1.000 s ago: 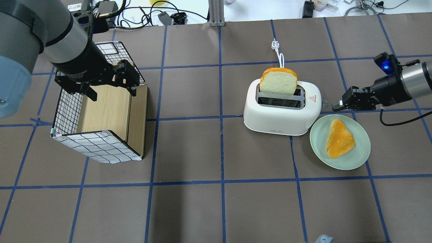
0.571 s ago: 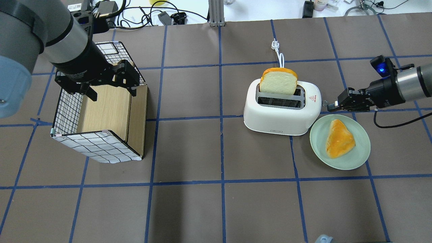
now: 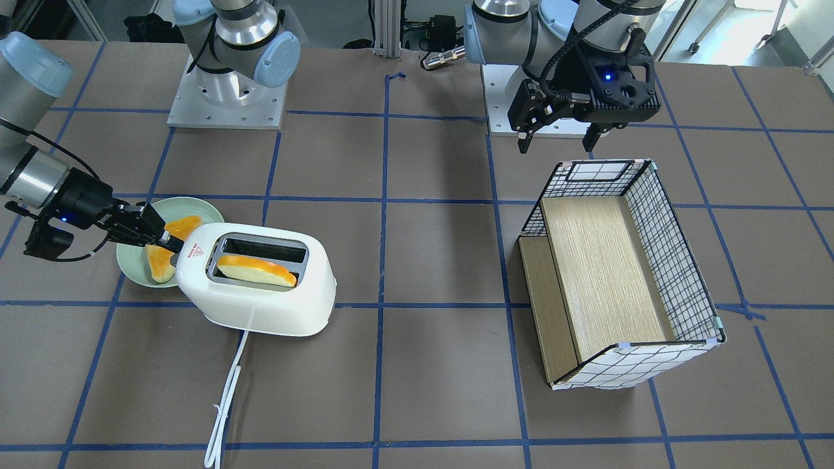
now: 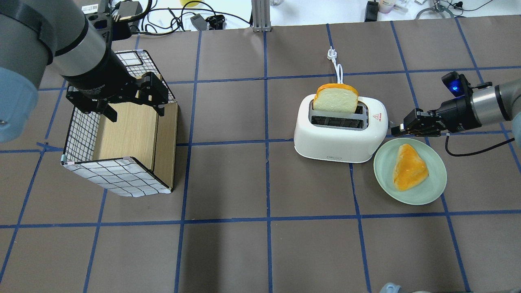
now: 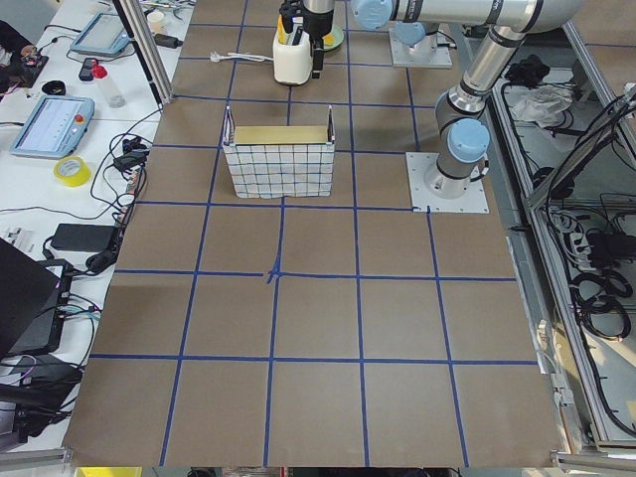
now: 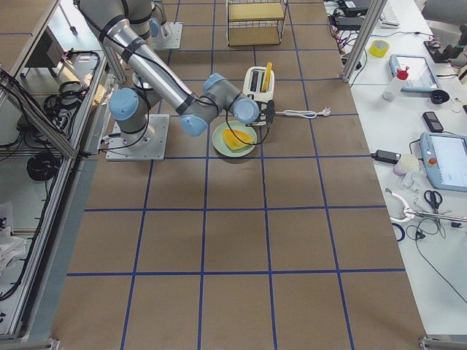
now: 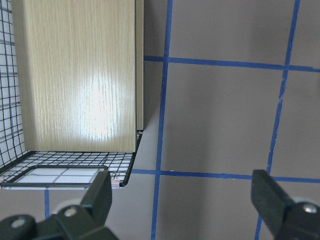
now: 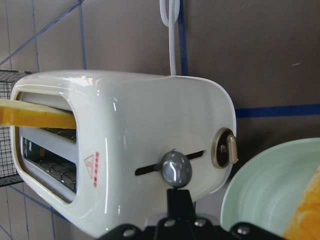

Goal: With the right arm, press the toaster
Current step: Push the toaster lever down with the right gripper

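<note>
The white toaster (image 4: 338,136) stands right of the table's middle, with a bread slice (image 4: 337,97) upright in its far slot. It also shows in the front-facing view (image 3: 273,312) and the right wrist view (image 8: 150,125). My right gripper (image 4: 397,129) is shut and empty, level with the toaster's right end. In the right wrist view its fingertips (image 8: 180,200) sit right at the grey lever knob (image 8: 175,169); I cannot tell whether they touch. My left gripper (image 4: 136,114) is open and empty, hovering over the wire basket (image 4: 122,179).
A pale green plate (image 4: 382,162) with a toast piece (image 4: 409,167) lies just in front of my right gripper, next to the toaster. The white cord (image 4: 337,67) runs away behind the toaster. The basket holds a wooden shelf (image 7: 80,75).
My right gripper has moved down a little, at the toaster's end lever. The left arm, the toaster and the plate have not moved.
</note>
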`<act>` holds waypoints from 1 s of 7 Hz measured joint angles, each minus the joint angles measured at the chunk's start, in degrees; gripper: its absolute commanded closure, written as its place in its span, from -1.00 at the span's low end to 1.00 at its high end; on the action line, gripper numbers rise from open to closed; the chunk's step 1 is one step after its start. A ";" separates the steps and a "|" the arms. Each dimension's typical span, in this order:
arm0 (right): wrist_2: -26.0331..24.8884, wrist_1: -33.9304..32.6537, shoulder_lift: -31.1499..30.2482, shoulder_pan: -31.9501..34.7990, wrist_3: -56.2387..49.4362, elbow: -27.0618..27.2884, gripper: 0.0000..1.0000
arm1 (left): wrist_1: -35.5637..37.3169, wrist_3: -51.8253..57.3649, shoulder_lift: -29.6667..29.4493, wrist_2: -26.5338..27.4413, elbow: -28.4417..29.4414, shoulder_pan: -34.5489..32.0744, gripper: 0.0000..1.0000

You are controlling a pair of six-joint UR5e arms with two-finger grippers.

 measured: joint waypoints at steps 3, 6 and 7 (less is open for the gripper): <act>0.04 -1.11 1.34 0.00 0.02 0.02 1.00 | 0.00 0.00 0.00 -0.03 -0.02 0.00 -1.00; 0.04 -2.64 2.38 0.00 0.06 0.05 1.00 | 0.00 0.00 0.00 0.01 -0.03 0.00 -1.00; 0.04 -2.91 2.41 0.00 0.26 0.01 1.00 | 0.00 0.00 0.00 0.01 -0.03 0.00 -1.00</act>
